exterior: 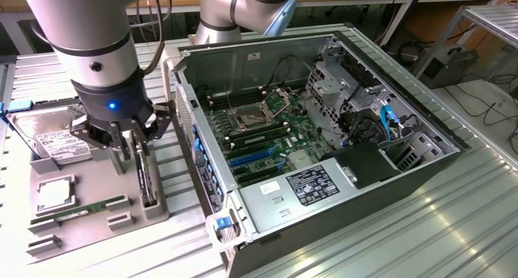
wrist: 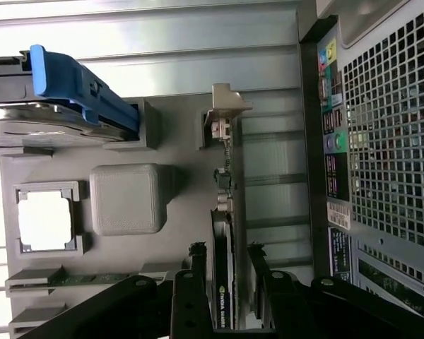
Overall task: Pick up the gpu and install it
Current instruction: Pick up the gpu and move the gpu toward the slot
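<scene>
The arm (exterior: 81,35) stands near-vertical at the exterior view's left, its wrist (exterior: 109,96) pointing straight down with a blue light (exterior: 111,105) lit. The gripper (exterior: 133,159) hangs low, its two black fingers (wrist: 196,282) pointing down and parted with a clear gap between them.

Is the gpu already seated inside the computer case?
No, the gpu stands on edge in the grey tray outside the case, with the open pincer straddling it.

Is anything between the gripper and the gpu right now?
Nothing visible stands between them. The gripper is open around the gpu, with a finger on each side of the card, which stands on edge in the gray tray.
</scene>
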{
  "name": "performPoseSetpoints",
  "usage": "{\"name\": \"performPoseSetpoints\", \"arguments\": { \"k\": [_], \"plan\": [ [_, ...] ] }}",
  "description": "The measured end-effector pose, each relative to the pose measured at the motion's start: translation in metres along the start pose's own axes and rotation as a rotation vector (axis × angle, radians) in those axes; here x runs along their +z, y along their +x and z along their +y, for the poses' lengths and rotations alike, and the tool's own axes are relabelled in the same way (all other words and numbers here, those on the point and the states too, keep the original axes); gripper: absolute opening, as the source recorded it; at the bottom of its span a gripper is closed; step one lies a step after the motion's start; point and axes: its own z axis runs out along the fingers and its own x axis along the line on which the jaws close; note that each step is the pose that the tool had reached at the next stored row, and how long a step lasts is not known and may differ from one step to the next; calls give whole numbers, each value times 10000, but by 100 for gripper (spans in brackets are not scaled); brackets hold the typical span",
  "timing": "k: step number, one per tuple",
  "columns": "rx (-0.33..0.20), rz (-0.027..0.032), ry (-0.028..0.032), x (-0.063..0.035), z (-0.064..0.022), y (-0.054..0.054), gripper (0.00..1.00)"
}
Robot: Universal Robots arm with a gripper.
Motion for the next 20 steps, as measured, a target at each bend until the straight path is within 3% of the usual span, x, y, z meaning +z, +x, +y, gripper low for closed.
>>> {"name": "performPoseSetpoints", "arguments": {
  "k": [12, 20],
  "plan": [
    [109, 6, 4, 223, -15, 9, 36],
    [284, 85, 17, 286, -36, 12, 36]
  ]
}}
